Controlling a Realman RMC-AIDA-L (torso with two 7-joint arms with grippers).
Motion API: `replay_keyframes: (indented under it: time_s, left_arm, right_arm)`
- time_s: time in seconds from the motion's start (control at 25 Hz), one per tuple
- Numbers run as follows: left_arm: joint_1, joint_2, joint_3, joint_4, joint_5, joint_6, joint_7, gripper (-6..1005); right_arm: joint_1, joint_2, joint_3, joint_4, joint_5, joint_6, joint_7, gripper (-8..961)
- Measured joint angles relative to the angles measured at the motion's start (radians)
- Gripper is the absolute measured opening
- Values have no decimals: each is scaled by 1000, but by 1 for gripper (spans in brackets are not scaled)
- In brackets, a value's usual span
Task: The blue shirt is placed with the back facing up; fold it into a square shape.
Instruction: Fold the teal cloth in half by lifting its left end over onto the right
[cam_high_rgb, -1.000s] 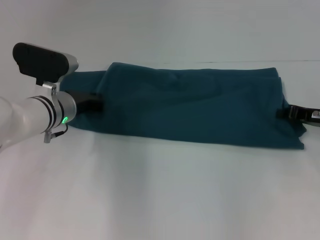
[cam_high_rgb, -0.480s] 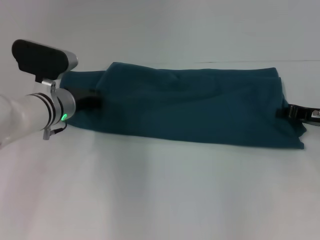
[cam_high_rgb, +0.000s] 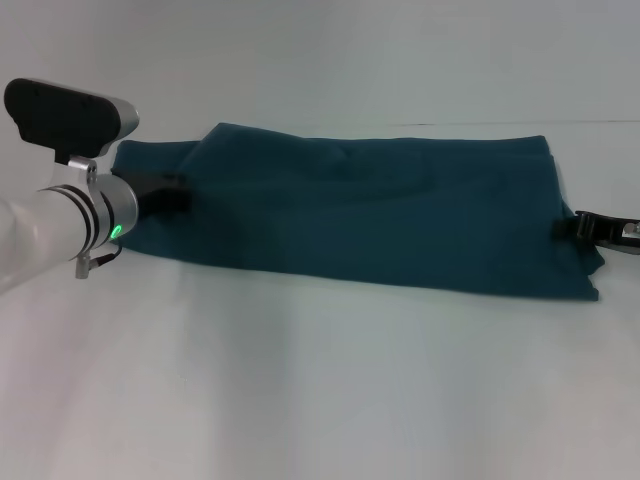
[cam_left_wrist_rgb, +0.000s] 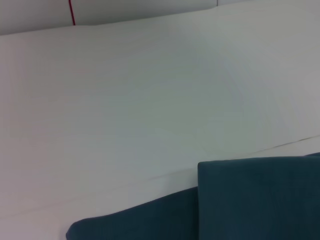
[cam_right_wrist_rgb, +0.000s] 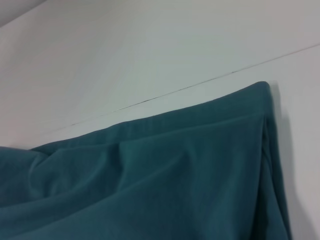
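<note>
— How many shirts lie there?
— One blue shirt, on one white table.
— And grippers?
— Two: left gripper, right gripper (one at each end).

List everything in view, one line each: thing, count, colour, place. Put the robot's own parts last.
dark teal-blue cotton shirt: one, plain teal-blue, folded into a long band lying across the far middle of the table, from left to right.
white table surface: one, white, under the shirt and filling the foreground.
thin dark seam line: one, dark, on the white surface just beyond the shirt's far edge.
red line: one, red, short mark on the surface far behind the shirt, seen only in the left wrist view.
left gripper: one, black on a white and silver arm with a green light, at the shirt's left end.
right gripper: one, black, at the shirt's right end, mostly out of view.
</note>
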Motion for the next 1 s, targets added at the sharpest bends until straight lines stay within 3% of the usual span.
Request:
replay_keyframes:
  time_s: [1.0]
  left_arm:
    - [29, 0, -1, 25, 1, 2, 1, 18]
  right_arm:
    - [-5, 0, 8, 0, 2, 1, 0, 69]
